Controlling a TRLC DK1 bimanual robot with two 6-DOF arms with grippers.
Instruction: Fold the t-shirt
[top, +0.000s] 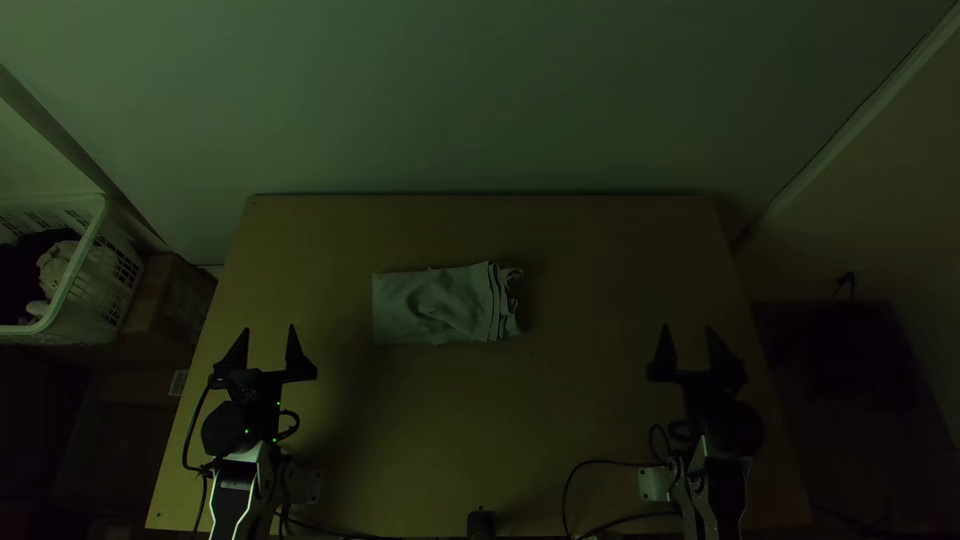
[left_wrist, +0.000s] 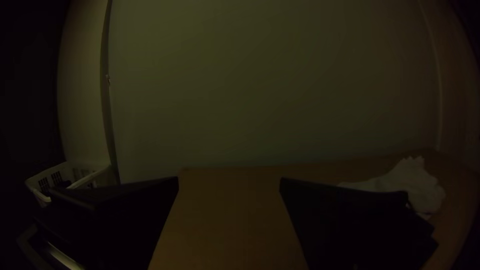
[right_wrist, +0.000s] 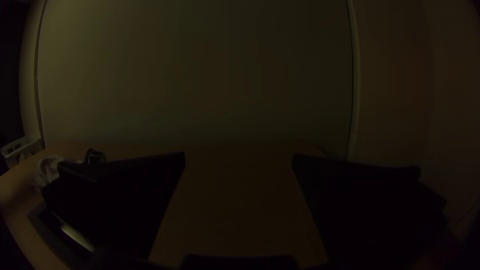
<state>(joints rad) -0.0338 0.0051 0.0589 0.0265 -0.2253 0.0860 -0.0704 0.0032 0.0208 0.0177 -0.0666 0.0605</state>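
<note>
On the tabletop (top: 600, 250), left of its middle, your t-shirt (top: 440, 305) is lying as a compact, layered rectangle, so you are probably nearing completion. Above the tabletop's near-left part, your left hand (top: 268, 327) is gaping wide, gripping nothing; above its near-right part, your right hand (top: 688, 327) is doing likewise. Toward the tabletop's middle, the stacked edges (top: 505, 300) are sitting unevenly, perhaps needing straightening; some wrinkles (top: 430, 308) are awaiting smoothing.

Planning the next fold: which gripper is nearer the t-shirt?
Left. The left gripper, jaws open, is left of the t-shirt; the right gripper, also open, is farther off to its right.
</note>
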